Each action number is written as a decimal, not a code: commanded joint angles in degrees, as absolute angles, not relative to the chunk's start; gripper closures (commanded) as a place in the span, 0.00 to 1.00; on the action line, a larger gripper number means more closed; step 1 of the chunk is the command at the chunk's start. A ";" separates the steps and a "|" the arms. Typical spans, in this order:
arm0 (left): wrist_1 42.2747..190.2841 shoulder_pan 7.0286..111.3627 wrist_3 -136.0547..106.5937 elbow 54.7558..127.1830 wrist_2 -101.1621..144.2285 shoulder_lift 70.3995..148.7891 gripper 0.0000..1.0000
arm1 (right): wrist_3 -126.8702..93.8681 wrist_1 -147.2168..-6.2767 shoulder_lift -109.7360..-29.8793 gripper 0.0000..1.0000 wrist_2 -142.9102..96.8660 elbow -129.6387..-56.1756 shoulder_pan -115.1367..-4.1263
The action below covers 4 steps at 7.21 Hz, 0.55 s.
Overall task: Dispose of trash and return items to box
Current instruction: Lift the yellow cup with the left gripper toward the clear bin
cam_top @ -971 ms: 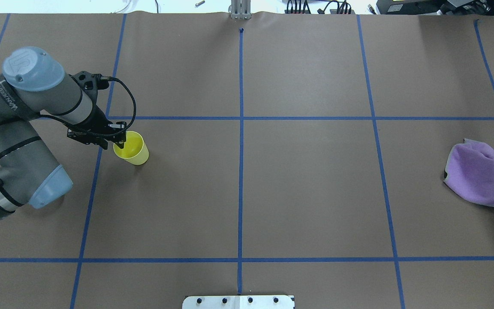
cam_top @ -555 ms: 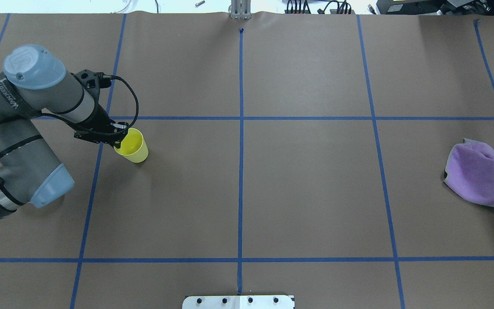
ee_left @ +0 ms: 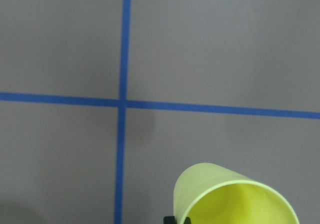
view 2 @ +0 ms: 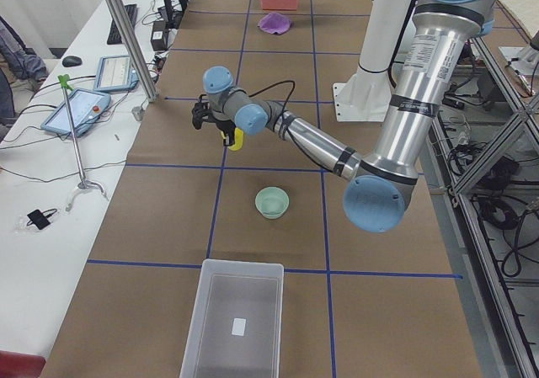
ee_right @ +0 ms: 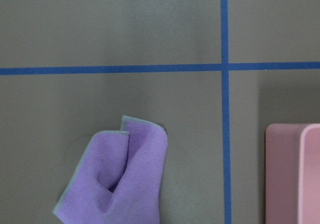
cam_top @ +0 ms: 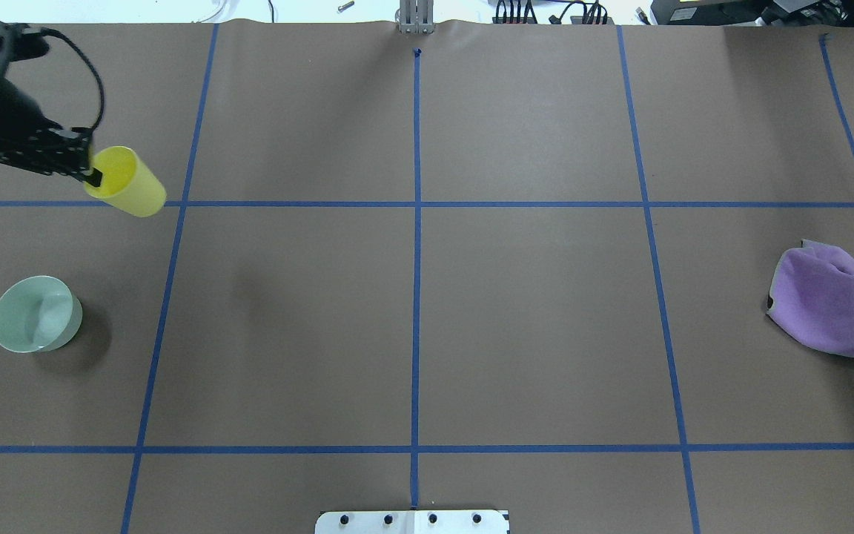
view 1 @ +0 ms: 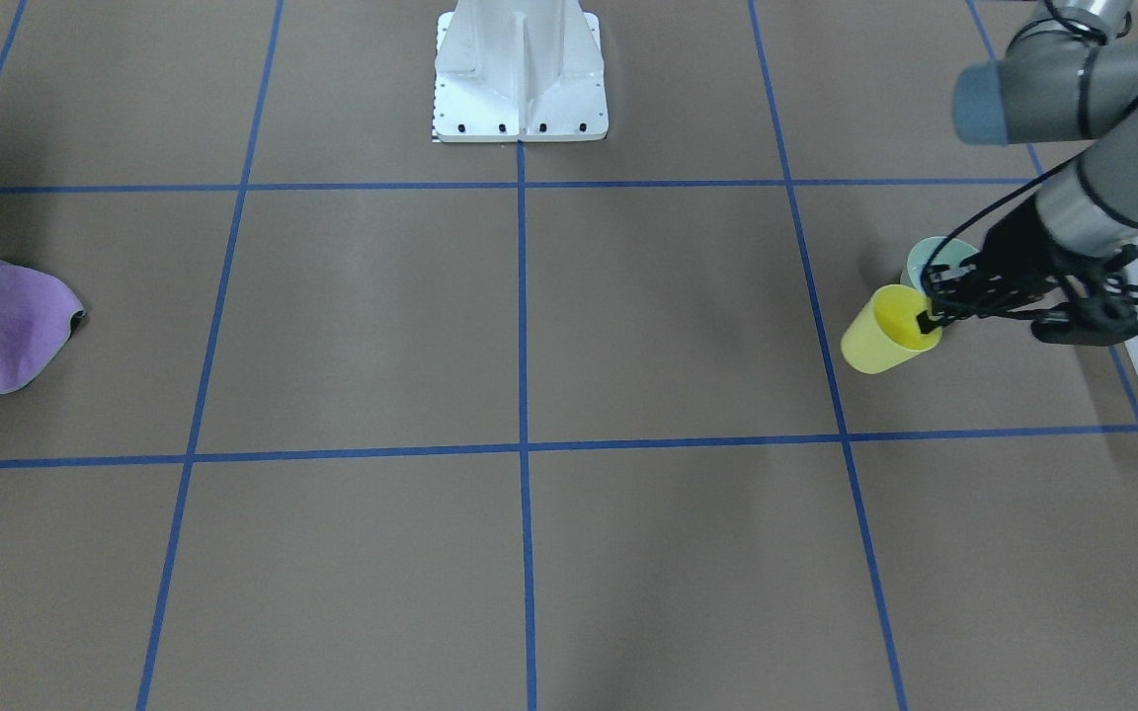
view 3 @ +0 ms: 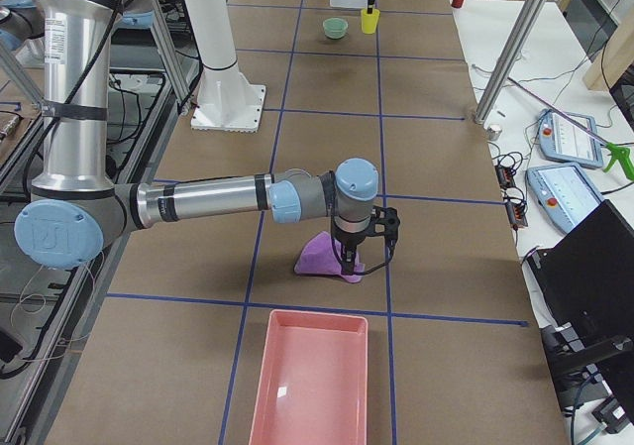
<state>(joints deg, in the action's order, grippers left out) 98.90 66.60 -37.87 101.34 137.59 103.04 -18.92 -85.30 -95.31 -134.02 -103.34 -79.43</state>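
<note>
Since the earlier overhead frame, the small bright-yellow plastic tumbler [cam_top: 129,187] has been lifted off the worktop [cam_top: 427,326] and carried away from its former spot. The left arm has been swung aside with it, so the pale-green round glossy bowl [cam_top: 35,324] is now uncovered.

The left end effector [cam_top: 93,176] is closed on the tumbler's rim, with one finger inside the mouth and one against the outer wall. The tumbler is consequently held tilted, clear of the worktop. A rim grasp of this kind is judged to allow release by simple opening above the box.

The translucent frosted-white rectangular plastic tub [view 2: 242,265] is taken as the reference. The bowl stands upright beyond the tub, apart from it, and the tumbler is held farther off, beyond the bowl. The bowl is therefore judged to lie near the transfer path to the tub and should be passed over at height.

At the worktop end far from the tub, a crumpled purple cloth [cam_top: 823,300] lies near a pink rectangular tray [view 3: 309,316]. The right end effector [view 3: 359,257] is positioned at the cloth; whether it is wide or closed cannot be told.
</note>
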 commanded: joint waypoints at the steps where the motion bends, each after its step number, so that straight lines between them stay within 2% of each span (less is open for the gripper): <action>1: 95.65 82.01 -6.75 94.45 138.52 97.39 1.00 | -31.77 -76.24 -95.18 0.00 -133.86 -103.27 -74.64; 3: 93.51 91.90 15.21 82.32 138.25 98.17 1.00 | -33.57 -75.94 -95.19 0.00 -133.86 -103.27 -71.99; 4: 93.86 94.46 20.34 79.13 137.99 97.91 1.00 | -33.92 -75.94 -95.19 0.00 -133.68 -103.10 -71.29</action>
<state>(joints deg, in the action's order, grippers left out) 93.82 90.44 11.70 84.18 138.25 98.09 -33.08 -76.17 -95.18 -133.84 -103.22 -72.42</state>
